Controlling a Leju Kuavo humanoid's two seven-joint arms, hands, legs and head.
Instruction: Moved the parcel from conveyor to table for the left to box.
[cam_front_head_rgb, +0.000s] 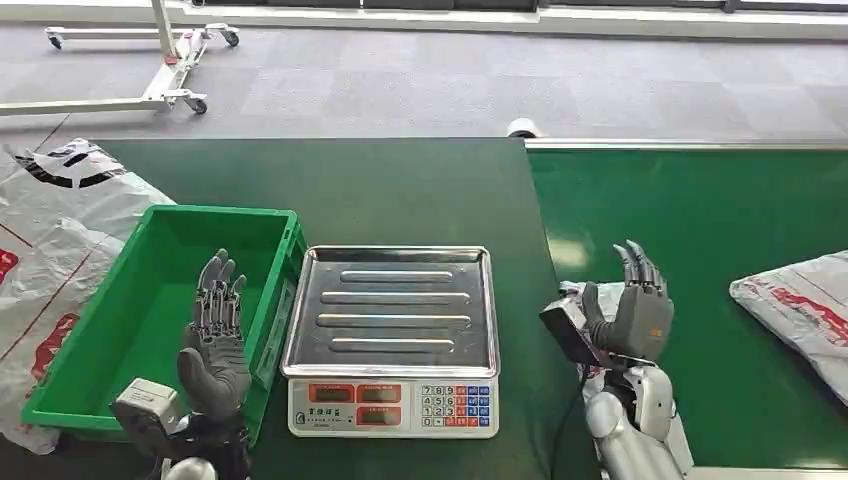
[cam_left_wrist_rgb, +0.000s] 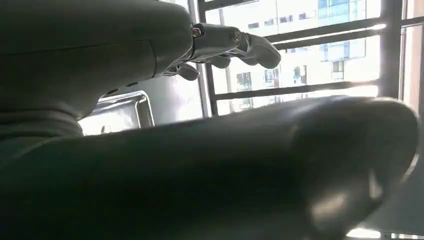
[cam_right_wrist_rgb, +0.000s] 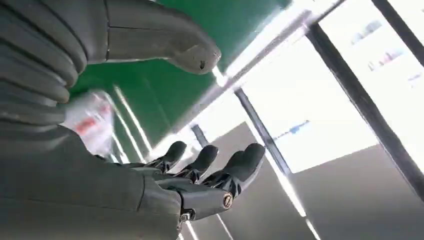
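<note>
One parcel (cam_front_head_rgb: 797, 305) lies on the green conveyor (cam_front_head_rgb: 690, 220) at the far right, and another beneath the right robot hand (cam_front_head_rgb: 637, 310), which is raised palm-inward with fingers spread and holding nothing. The left robot hand (cam_front_head_rgb: 213, 335) hovers over the green bin (cam_front_head_rgb: 160, 300), fingers likewise spread and empty. Between them the scale (cam_front_head_rgb: 392, 340) sits on the dark counter (cam_front_head_rgb: 400, 190). The main risk, as I judge it, is the reach: each parcel is a slack plastic bag (it looks slippery), so a grasp at its near edge could slide off or drag it along the belt. Carrying it leftward, it might also catch the scale's raised tray rim.
</note>
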